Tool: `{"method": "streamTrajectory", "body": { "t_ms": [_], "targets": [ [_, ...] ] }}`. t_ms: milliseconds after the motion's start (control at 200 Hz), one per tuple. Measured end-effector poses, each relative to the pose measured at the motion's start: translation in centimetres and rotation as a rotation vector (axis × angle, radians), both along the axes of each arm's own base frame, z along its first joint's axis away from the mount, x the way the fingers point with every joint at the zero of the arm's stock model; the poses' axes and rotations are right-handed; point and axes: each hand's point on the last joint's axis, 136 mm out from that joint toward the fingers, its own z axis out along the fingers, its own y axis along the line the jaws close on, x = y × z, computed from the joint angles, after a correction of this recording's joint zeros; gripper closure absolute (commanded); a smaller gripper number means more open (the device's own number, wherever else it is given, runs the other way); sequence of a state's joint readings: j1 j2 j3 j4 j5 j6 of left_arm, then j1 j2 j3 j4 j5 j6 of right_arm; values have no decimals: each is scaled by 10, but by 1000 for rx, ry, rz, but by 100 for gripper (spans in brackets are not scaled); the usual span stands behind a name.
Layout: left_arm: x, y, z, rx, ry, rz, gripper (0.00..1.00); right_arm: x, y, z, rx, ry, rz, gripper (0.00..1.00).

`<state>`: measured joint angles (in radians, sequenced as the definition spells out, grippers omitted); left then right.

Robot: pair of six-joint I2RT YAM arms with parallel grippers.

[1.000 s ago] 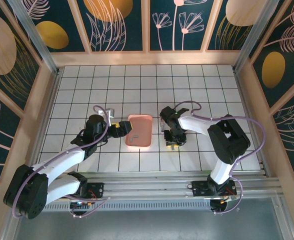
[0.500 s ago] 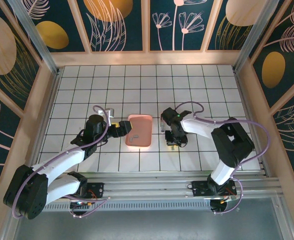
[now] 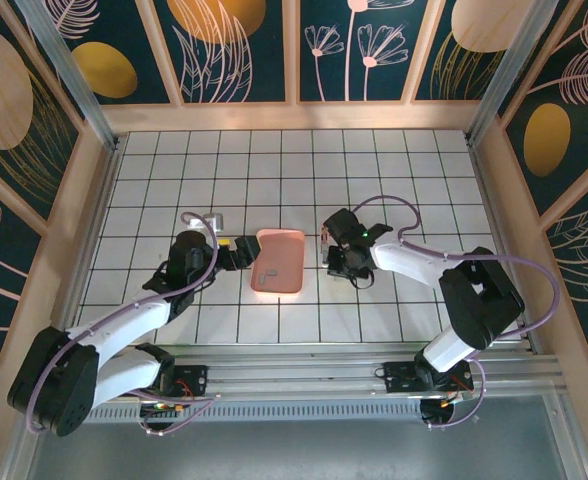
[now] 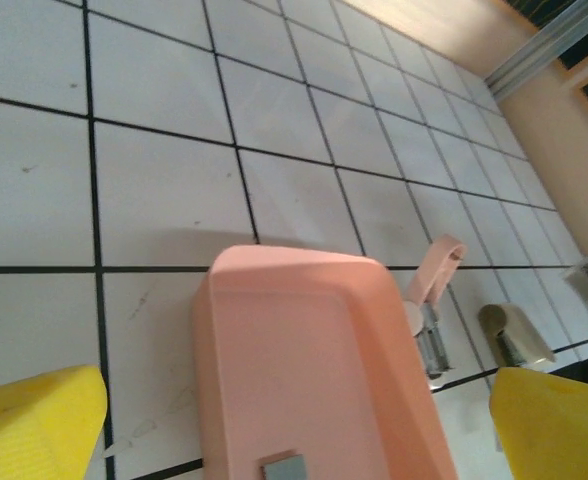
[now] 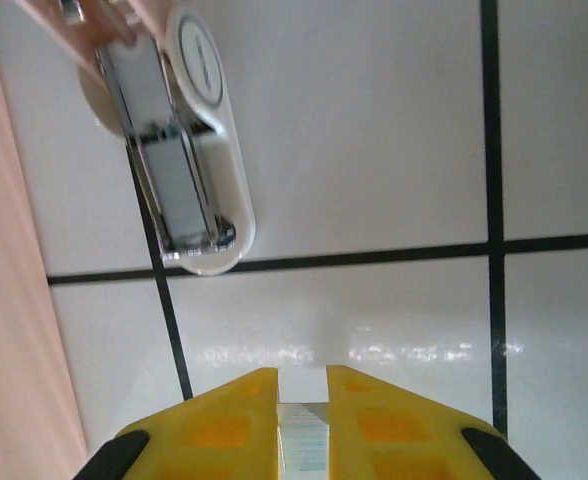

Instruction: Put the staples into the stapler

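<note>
Just ahead of the right pincer (image 5: 302, 395), clamped on the staples (image 5: 303, 435), the open stapler (image 5: 179, 190) lies lengthwise toward it, while the left pincer (image 3: 242, 250) gapes wide.

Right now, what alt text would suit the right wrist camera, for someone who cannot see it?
The right gripper pinches a short grey strip of staples between yellow fingers over a white tiled table. Ahead lies the stapler, its metal channel exposed, beside a pink tray.
</note>
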<state>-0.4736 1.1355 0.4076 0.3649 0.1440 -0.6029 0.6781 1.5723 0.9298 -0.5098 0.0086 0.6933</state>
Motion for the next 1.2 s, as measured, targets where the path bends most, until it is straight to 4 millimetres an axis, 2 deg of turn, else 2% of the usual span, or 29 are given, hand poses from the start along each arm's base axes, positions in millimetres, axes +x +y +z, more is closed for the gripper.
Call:
{"method": "streamTrajectory", "body": {
  "t_ms": [170, 420, 841, 1196],
  "targets": [
    [4, 1, -20, 49, 42, 4, 2, 18, 4, 15, -1, -72, -34, 85],
    [11, -3, -21, 40, 25, 5, 2, 45, 16, 36, 6, -153, -51, 85],
    [14, -5, -19, 39, 15, 2, 1, 60, 36, 23, -38, -149, 7, 85],
    [18, -6, -15, 36, 3, 1, 2, 58, 35, 10, -71, -120, 24, 85]
  ]
}}
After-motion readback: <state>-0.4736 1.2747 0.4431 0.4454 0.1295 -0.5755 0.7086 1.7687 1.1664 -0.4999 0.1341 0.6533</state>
